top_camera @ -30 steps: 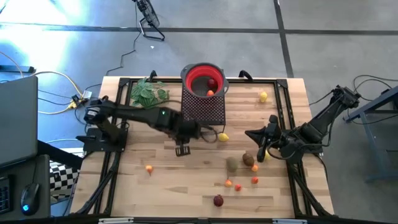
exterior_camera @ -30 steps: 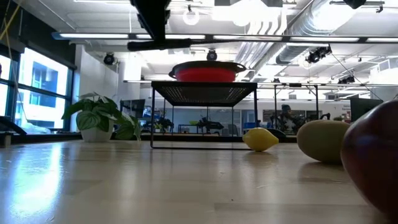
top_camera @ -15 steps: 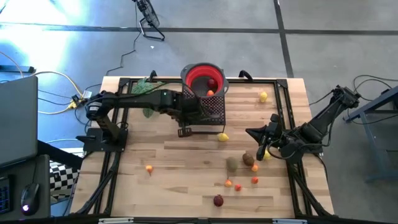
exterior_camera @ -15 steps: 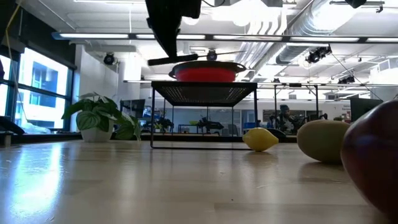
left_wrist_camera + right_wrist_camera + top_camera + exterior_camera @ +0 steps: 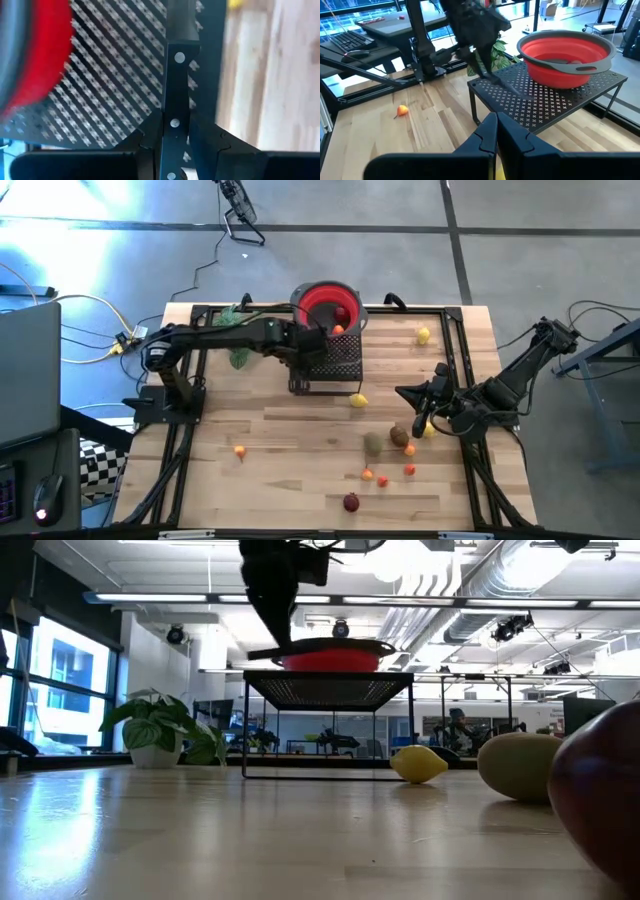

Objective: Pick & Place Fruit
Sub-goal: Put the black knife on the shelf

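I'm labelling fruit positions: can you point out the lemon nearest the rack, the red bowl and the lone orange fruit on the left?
lemon [image 5: 359,400]: high view, its middle.
red bowl [image 5: 312,304]: high view, inner wall.
orange fruit [image 5: 239,450]: high view, its middle.

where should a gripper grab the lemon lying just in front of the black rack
Grip the lemon across its fat middle, coming straight down from above. It lies on its side on the table with its long axis level, so the tapered ends would likely slip, and the rack stands close behind it, which crowds a level approach from that side.
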Available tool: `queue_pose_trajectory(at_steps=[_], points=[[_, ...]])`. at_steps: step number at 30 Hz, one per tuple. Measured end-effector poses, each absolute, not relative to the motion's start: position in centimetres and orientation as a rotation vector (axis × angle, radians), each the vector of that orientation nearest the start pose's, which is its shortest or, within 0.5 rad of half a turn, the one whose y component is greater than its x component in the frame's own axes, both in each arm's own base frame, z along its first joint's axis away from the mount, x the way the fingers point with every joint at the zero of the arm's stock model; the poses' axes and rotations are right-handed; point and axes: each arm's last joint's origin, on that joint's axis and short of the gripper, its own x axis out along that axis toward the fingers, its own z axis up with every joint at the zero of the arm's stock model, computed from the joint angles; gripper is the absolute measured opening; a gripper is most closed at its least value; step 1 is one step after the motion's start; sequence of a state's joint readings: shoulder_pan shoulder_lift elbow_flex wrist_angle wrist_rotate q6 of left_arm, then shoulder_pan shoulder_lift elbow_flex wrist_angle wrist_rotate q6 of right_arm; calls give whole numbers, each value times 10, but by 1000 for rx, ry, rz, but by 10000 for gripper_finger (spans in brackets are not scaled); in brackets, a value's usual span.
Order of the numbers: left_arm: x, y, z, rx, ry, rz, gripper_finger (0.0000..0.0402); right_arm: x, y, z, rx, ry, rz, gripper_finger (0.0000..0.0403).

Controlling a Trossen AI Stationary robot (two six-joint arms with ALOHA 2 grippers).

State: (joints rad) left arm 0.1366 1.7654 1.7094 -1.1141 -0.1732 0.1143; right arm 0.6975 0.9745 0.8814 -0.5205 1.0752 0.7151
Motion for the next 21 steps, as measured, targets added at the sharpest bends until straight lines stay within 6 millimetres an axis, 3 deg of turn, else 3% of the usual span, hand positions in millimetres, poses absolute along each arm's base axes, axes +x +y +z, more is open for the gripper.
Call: queue_pose_trajectory(at_steps=[10,21], points=[[352,82,314,107,1208,248,67,160,100,313,210,212,-510,3],[353,87,312,115,1214,234,67,160,100,313,207,209,-515,3]])
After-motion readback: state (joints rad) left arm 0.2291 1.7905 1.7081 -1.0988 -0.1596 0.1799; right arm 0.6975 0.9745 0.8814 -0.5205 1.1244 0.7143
